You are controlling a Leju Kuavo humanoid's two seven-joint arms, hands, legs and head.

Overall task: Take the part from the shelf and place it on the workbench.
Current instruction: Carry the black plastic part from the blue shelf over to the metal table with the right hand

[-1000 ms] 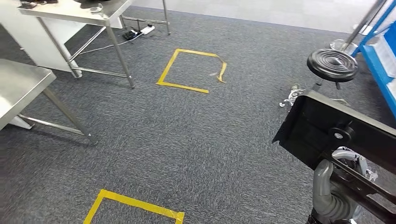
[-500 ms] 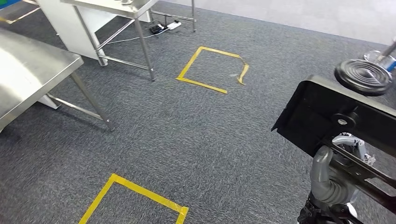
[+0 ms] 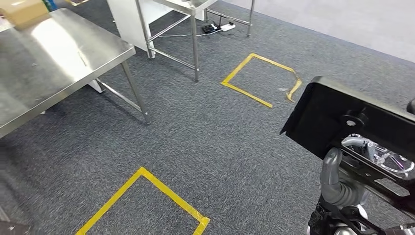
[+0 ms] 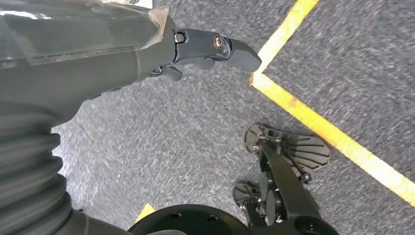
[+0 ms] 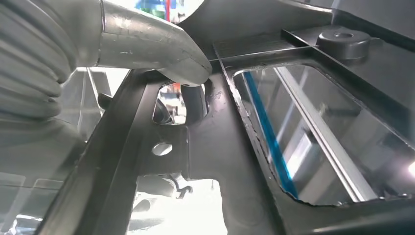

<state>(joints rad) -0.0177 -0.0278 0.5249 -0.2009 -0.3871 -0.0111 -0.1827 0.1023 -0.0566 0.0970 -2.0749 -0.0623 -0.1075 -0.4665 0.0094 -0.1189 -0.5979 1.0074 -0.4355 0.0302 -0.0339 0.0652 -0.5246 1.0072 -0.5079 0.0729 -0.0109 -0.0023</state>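
Black part [image 3: 337, 122] sat clamped in the right hand's [image 3: 340, 183] fingers; left hand [image 4: 147, 54] hung with fingers together, near the steel counter [image 3: 49, 58]

My grey right hand [image 3: 337, 183] grips a flat black plastic part [image 3: 342, 125]; yellow tape squares [image 3: 259, 78] mark speckled dark-grey carpet [image 3: 205, 132]; silver steel table [image 3: 54, 54], upper left.

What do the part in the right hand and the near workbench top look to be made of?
The part looks like matte black moulded plastic: ribs and a round boss show in the right wrist view, though coated metal is possible. The right hand grips it from below. The workbench top looks like brushed stainless steel, with soft grey reflections and fine scuffs.
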